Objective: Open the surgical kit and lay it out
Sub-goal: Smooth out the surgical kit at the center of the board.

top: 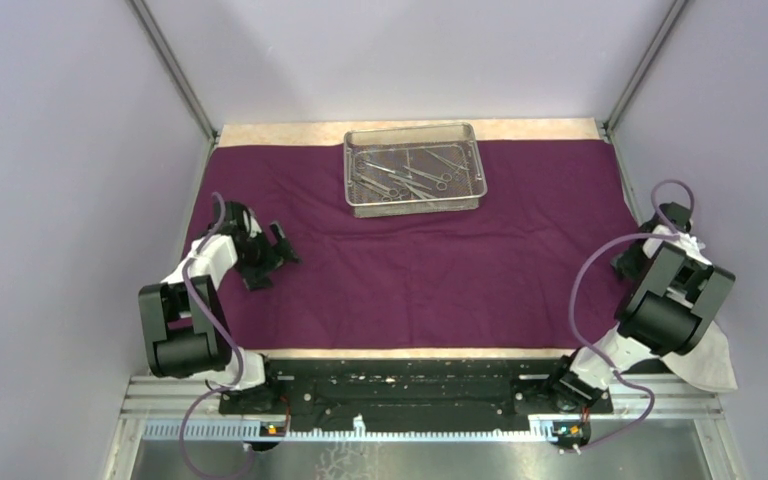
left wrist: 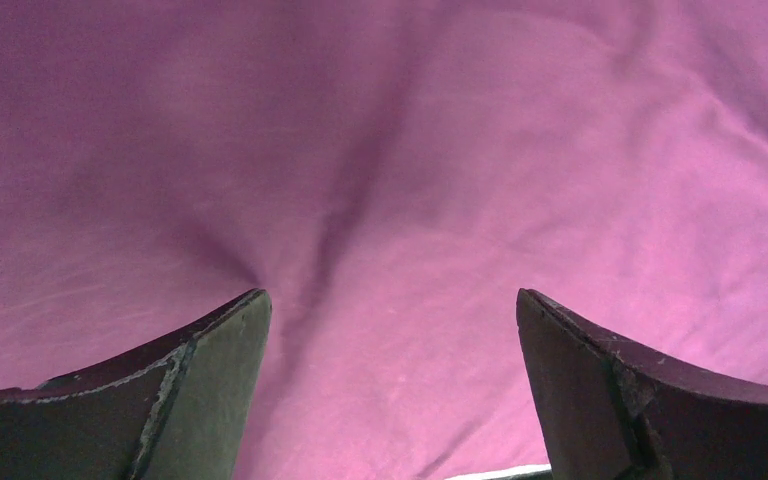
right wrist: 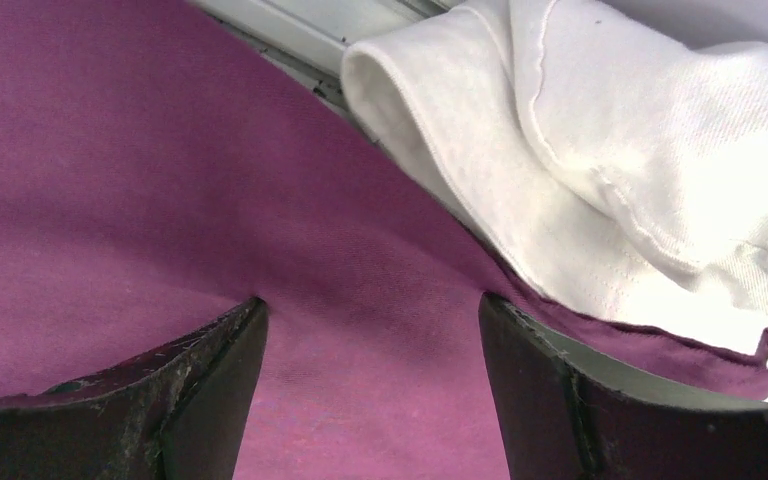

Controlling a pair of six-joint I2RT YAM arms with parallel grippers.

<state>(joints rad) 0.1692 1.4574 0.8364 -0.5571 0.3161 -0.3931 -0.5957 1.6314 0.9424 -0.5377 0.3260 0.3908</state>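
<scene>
The dark purple cloth wrap [top: 440,270] lies spread out flat over most of the table. At its far middle stands the silver wire-mesh tray [top: 351,185], with several steel instruments [top: 410,178] lying inside it. My left gripper [top: 272,258] rests low over the cloth's left part, open, and the left wrist view shows only wrinkled purple cloth [left wrist: 380,150] between its fingers [left wrist: 392,295]. My right gripper [top: 625,262] sits at the cloth's right edge, open, its fingertips [right wrist: 240,325] down on the purple cloth [right wrist: 110,200] with nothing gripped between them [right wrist: 370,298].
A white cloth [top: 710,355] hangs over the table's right edge beside the right arm, bunched just past the purple hem [right wrist: 640,150]. A metal frame rail [right wrist: 290,30] runs behind it. Bare tan tabletop [top: 290,133] shows along the far edge. Lilac walls close in both sides.
</scene>
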